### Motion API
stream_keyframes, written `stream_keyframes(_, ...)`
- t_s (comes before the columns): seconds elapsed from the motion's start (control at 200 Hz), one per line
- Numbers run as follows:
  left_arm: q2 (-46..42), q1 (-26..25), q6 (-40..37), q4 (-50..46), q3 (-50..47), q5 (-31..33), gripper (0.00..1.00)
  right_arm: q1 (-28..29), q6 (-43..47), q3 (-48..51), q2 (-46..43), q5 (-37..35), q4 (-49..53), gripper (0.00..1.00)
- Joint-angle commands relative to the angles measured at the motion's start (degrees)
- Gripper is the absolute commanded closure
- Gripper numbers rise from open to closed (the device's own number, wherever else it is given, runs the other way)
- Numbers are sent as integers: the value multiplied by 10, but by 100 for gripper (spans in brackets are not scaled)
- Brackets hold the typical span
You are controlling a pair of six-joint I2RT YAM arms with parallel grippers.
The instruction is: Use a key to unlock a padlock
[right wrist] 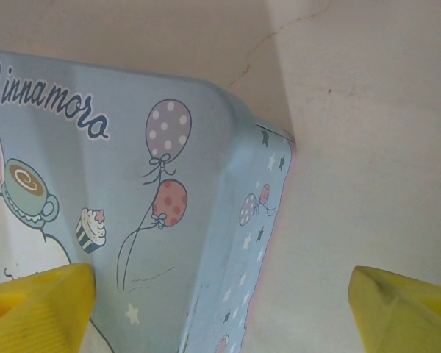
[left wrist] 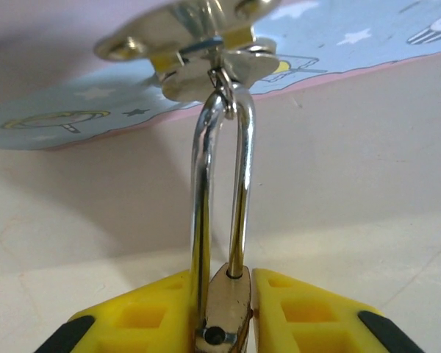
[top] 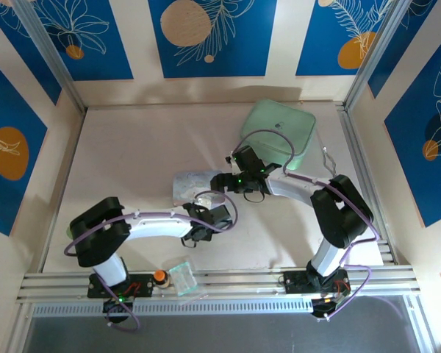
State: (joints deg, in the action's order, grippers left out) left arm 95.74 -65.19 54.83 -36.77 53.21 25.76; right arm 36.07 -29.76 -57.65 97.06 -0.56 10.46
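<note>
Left gripper (left wrist: 224,279) clamps the padlock (left wrist: 228,309), probably steadying it for unlocking, shackle (left wrist: 239,184) through the clasp (left wrist: 198,44) of the tin (left wrist: 338,37) ahead; right gripper (right wrist: 220,290) gapes open.

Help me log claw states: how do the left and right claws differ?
The left claw is shut on the padlock; the right claw is open, holding nothing. The left claw sits beside the blue tin; the right claw hangs above it. Both are yellow.
</note>
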Motion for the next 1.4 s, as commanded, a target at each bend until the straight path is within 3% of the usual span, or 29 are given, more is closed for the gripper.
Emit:
stream_keyframes(0.0, 19, -23, 20, -64, 33, 44, 75, 7, -4, 24, 2, -27, 50, 11)
stream_keyframes(0.24, 50, -41, 35, -96, 61, 49, 75, 6, -14, 26, 2, -25, 46, 11)
stream_keyframes(0.505, 56, -33, 20, -131, 60, 64, 92, 6, -14, 34, -8, -27, 42, 11)
stream_keyframes(0.74, 80, -34, -4, -139, 71, 74, 91, 3, -18, 45, -9, -24, 33, 11)
stream_keyframes(1.126, 129, -58, -2, -156, 113, 64, 72, 2, -41, 61, -5, -14, 2, 10)
stream_keyframes(1.286, 122, -64, 1, -158, 115, 66, 76, 2, -42, 59, 3, -13, -2, 10)
stream_keyframes(1.396, 117, -65, 5, -159, 112, 63, 86, 1, -43, 59, 9, -12, -6, 10)
